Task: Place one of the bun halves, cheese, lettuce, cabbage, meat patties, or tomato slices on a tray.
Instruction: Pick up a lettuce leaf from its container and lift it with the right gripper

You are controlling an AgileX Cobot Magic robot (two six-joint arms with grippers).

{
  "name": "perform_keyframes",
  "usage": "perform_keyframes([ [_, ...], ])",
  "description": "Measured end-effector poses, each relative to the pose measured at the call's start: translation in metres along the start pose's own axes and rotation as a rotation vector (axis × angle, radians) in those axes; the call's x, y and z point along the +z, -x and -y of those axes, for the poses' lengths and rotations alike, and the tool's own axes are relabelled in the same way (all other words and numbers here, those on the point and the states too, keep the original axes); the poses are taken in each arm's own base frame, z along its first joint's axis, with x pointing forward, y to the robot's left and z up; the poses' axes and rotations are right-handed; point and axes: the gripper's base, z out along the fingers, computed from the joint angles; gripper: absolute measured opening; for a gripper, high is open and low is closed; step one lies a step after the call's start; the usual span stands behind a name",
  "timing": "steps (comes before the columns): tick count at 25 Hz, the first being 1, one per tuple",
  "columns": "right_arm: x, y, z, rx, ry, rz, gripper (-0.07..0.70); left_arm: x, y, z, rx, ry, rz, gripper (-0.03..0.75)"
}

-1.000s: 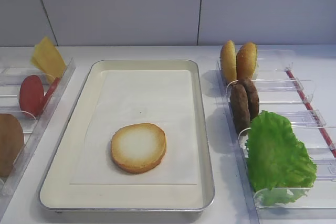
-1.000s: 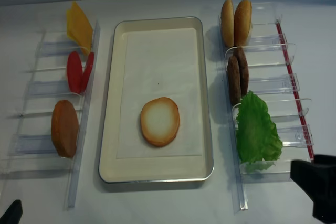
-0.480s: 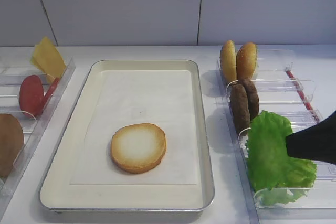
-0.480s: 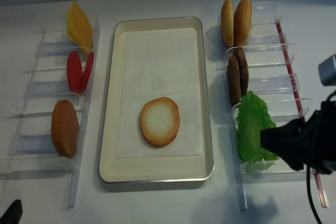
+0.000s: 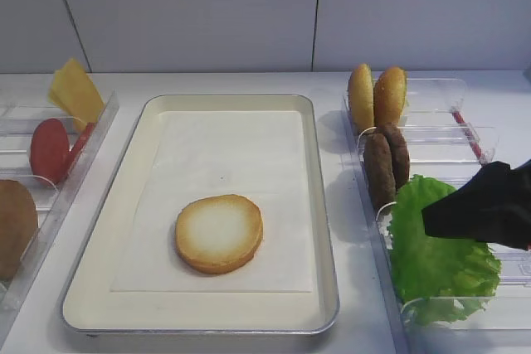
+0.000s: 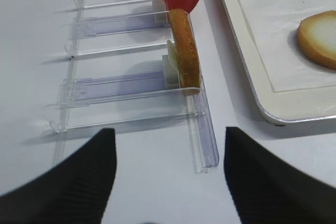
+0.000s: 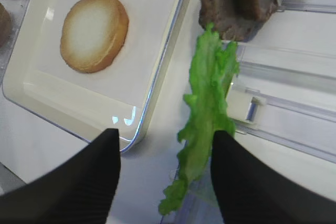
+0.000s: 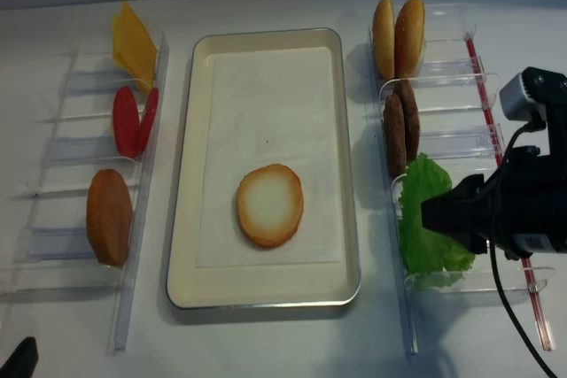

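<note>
The green ruffled lettuce (image 5: pixel 431 263) (image 8: pixel 418 205) stands on edge in the nearest right-hand bin. My right gripper (image 7: pixel 165 135) (image 5: pixel 465 209) hovers over it, open. In the right wrist view the leaf (image 7: pixel 210 93) lies between the fingers, close to the right one (image 7: pixel 247 177), and nothing is gripped. The cream tray (image 5: pixel 232 138) (image 8: pixel 266 104) holds one bun half (image 5: pixel 219 233) (image 8: pixel 269 204), pale face up. My left gripper (image 6: pixel 168 132) is open over bare table, near the end of the left bin row.
Right bins hold two bun halves (image 8: pixel 398 37) and two meat patties (image 8: pixel 400 130) behind the lettuce. Left bins hold cheese (image 8: pixel 133 42), tomato slices (image 8: pixel 133 121) and another bun half (image 8: pixel 109 216) (image 6: pixel 185 51). The tray's near corner (image 7: pixel 131 129) lies just left of the right gripper.
The right gripper has come in from the lower right and now sits over the lettuce, further left and up than before. The food has not moved.
</note>
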Motion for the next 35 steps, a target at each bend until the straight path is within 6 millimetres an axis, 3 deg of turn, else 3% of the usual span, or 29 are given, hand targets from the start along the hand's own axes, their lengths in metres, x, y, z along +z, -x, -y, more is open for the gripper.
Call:
perform_keyframes([
  [4,0.004,0.002,0.004,0.001,-0.007,-0.007,0.380,0.000,0.000,0.000,0.000,0.000,0.000,0.405],
  [16,0.003,0.009,0.004,-0.016,-0.021,0.021,0.076,0.000,0.000,0.000,0.000,0.000,0.000,0.405],
  [23,0.000,0.014,0.003,-0.029,-0.030,0.043,0.059,0.000,0.000,0.000,0.000,0.000,0.000,0.405],
  [31,-0.028,0.056,-0.024,-0.101,0.018,0.120,0.059,0.000,0.000,0.000,0.000,0.000,0.000,0.405],
  [35,-0.038,0.067,-0.033,-0.111,0.018,0.147,0.057,0.000,0.000,0.000,0.000,0.000,0.002,0.405],
])
